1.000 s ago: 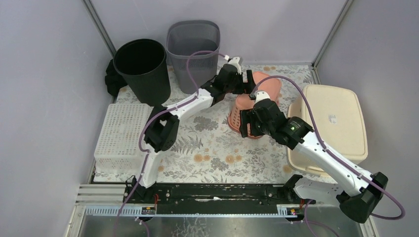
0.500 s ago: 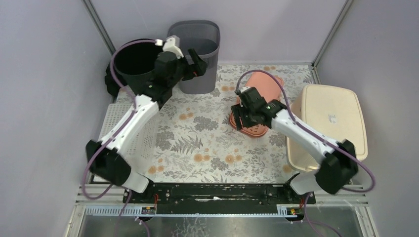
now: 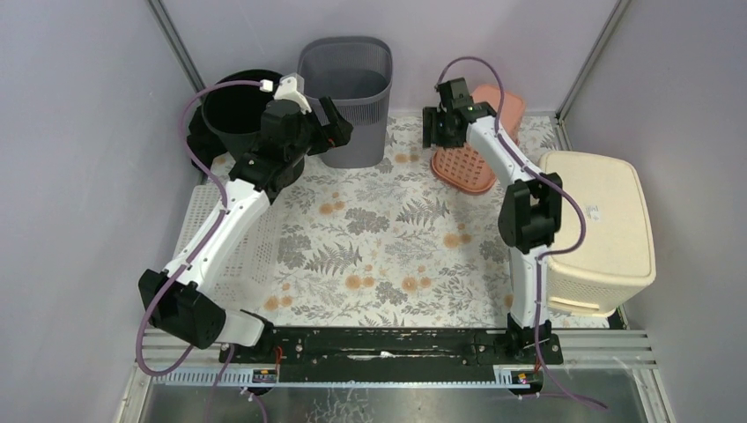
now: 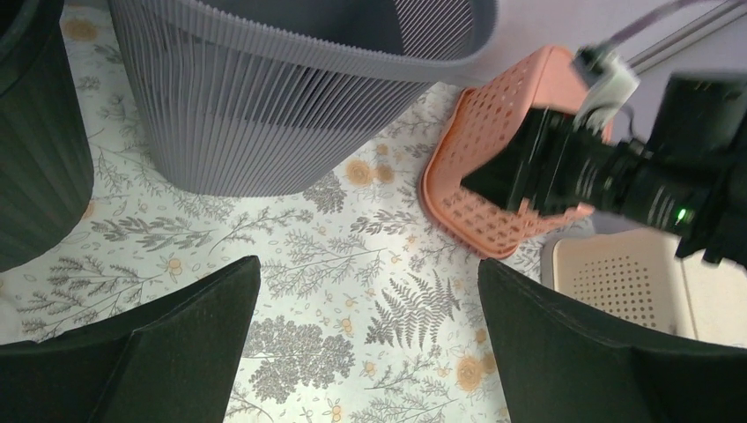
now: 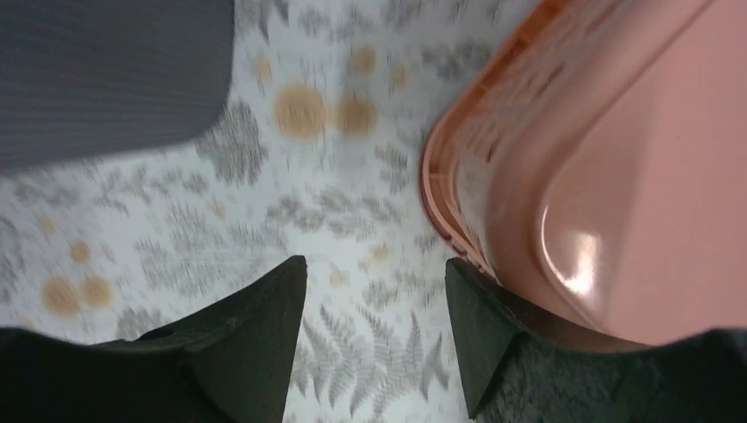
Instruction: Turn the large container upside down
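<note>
We see the salmon-pink perforated plastic basket [image 3: 476,152] near the table's far edge, toward the far right corner. Its smooth base is turned up and its rim meets the floral-covered table [image 3: 388,256] on the near side. The right gripper [image 3: 438,129] hangs just left of the basket. Its fingers are spread moderately with only the floral cloth between them, holding nothing. The left gripper [image 3: 338,125] is spread wide and empty beside the grey ribbed plastic bin [image 3: 348,84] at the far edge. A round black plastic bin [image 3: 231,110] stands in the far left corner. A white mesh tray [image 3: 211,238] lies along the left edge and a cream upturned hamper [image 3: 599,220] along the right.
</note>
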Action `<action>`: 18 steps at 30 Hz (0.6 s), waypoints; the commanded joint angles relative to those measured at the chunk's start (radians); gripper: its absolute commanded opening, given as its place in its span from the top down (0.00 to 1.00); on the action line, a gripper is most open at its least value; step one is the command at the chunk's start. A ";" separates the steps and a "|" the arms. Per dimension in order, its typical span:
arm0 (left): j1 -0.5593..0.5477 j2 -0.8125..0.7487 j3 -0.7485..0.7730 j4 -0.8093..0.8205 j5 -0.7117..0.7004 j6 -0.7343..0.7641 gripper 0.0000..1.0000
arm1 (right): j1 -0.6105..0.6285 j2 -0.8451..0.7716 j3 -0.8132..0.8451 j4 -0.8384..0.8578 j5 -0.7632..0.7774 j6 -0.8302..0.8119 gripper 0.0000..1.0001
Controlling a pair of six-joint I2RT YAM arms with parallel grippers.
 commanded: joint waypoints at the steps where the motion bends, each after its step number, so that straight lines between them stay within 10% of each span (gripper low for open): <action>1: 0.019 0.031 0.036 -0.027 0.009 0.024 0.00 | -0.055 0.161 0.296 -0.079 -0.033 0.025 0.34; 13: 0.028 0.018 0.038 -0.062 0.068 0.007 0.00 | -0.162 0.343 0.689 0.126 -0.215 0.051 0.31; 18: 0.028 0.012 0.048 -0.094 0.060 0.027 0.00 | -0.252 0.333 0.538 0.298 -0.195 0.133 0.29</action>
